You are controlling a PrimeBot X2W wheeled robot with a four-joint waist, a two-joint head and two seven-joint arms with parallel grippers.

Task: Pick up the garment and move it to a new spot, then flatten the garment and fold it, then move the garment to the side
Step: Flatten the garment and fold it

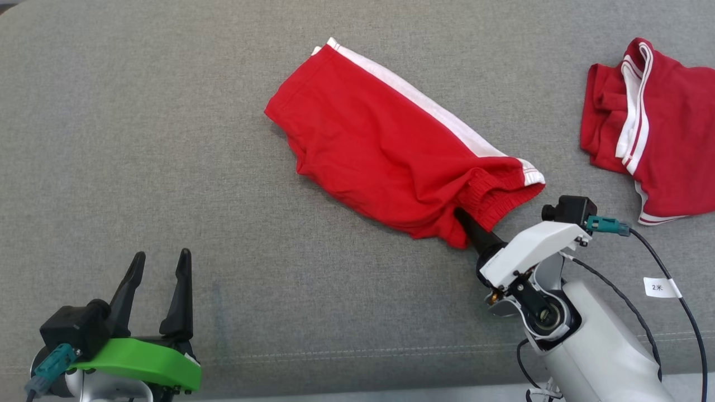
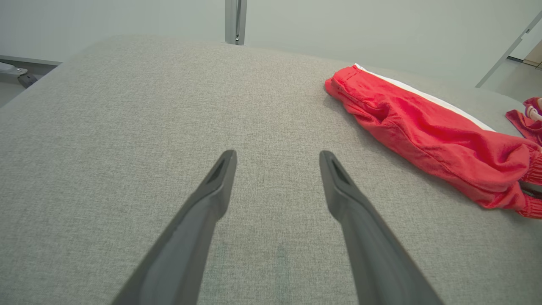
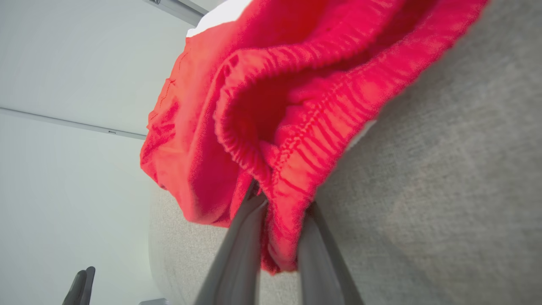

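The garment (image 1: 385,139) is a pair of red shorts with a white side stripe. It lies slantwise in the middle of the grey cushion (image 1: 167,139), its elastic waistband toward the lower right. My right gripper (image 1: 466,223) is shut on that waistband, fingertips buried in the cloth. In the right wrist view, the ribbed red hem (image 3: 288,169) is pinched between the two dark fingers (image 3: 250,228). At the lower left my left gripper (image 1: 162,258) stands open and empty, well away from the shorts. From its wrist the garment (image 2: 427,127) lies off to the right of the spread left gripper (image 2: 277,156).
A second red garment with white stripes (image 1: 653,128) lies folded at the far right, also visible as the second garment (image 2: 527,116). A black cable with a white tag (image 1: 662,287) trails from the right wrist. The cushion's front seam (image 1: 357,352) runs near the bottom.
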